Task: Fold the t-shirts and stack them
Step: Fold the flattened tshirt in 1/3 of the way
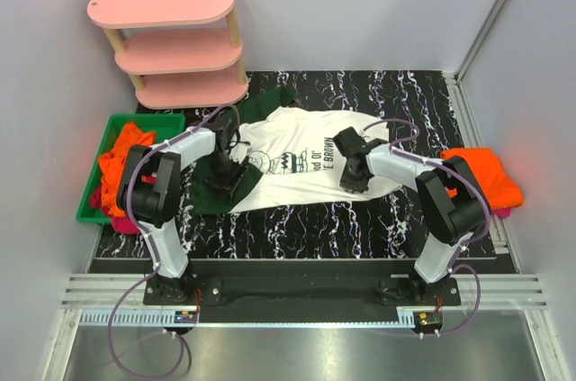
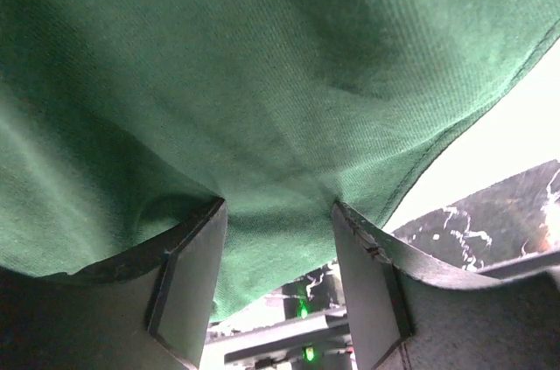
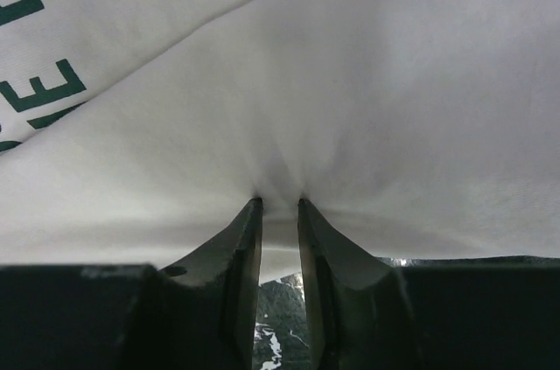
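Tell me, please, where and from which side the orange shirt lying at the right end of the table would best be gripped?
Grip the orange shirt at its inner edge, nearest the right arm, coming down from above. It lies low and bunched on the table, so only a pinch of raised fold looks practical. Its far side hangs toward the table's right edge, so that seems harder to reach.

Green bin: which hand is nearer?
Left. The left hand is over the shirt's green sleeve, a short way right of the green bin. The right hand is further right, across the shirt.

Left gripper half open, right nearly shut, arms inward.
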`<state>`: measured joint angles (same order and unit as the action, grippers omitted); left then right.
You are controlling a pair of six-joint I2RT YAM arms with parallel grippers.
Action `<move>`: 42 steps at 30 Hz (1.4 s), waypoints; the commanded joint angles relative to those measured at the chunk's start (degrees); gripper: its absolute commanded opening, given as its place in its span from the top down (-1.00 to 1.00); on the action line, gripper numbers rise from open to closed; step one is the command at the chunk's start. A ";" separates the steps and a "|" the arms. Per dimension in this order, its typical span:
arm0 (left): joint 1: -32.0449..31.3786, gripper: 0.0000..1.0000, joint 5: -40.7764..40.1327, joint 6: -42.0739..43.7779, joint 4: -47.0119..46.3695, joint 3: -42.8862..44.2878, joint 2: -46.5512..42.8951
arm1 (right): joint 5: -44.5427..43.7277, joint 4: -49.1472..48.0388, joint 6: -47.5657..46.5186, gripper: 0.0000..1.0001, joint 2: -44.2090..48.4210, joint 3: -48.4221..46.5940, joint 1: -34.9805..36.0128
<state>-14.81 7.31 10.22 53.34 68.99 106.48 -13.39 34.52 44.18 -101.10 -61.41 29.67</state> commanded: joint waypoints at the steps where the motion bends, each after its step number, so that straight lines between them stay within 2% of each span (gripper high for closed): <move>1: 0.04 -0.15 -0.37 1.73 2.73 -2.81 -0.65 | 5.12 6.17 4.32 0.39 0.54 6.21 0.65; 10: 0.13 -0.16 -1.42 2.35 2.64 -4.48 -1.80 | 5.30 6.70 7.49 0.37 6.44 12.88 1.35; 13: 0.13 -0.16 -1.16 1.74 2.47 -3.87 -2.06 | 4.08 6.43 6.88 0.36 7.32 12.37 1.35; 16: 0.22 -0.17 0.68 1.47 2.21 -2.37 -4.25 | -0.39 6.43 4.86 0.25 10.21 8.78 1.35; 20: 0.31 -0.25 3.05 0.59 2.12 2.36 -8.03 | -6.99 8.53 3.37 -0.04 14.78 2.71 1.27; 23: 0.31 -0.25 3.50 -0.20 2.03 3.95 -7.78 | -12.18 11.53 2.49 -0.09 15.40 -0.99 1.09; 28: 2.14 -0.23 4.46 -2.22 0.45 5.27 -6.98 | -14.65 11.54 0.91 -0.09 17.51 -0.38 -2.16; 32: 4.52 -0.23 5.43 -4.59 -3.14 6.59 -8.04 | -14.83 8.11 -6.72 0.01 17.17 -0.12 -2.86; 34: 4.96 -0.23 5.09 -4.94 -4.21 8.17 -7.69 | -13.86 6.44 -8.75 0.11 14.72 -1.43 -2.86; 42: 4.96 -0.20 4.20 -6.88 -6.05 13.62 -0.31 | -10.88 3.19 -11.05 0.17 4.78 -9.16 -2.86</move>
<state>-9.65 10.74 5.26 50.00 80.09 103.04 -25.32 41.15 35.35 -93.27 -66.15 26.68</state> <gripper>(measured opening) 0.604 0.420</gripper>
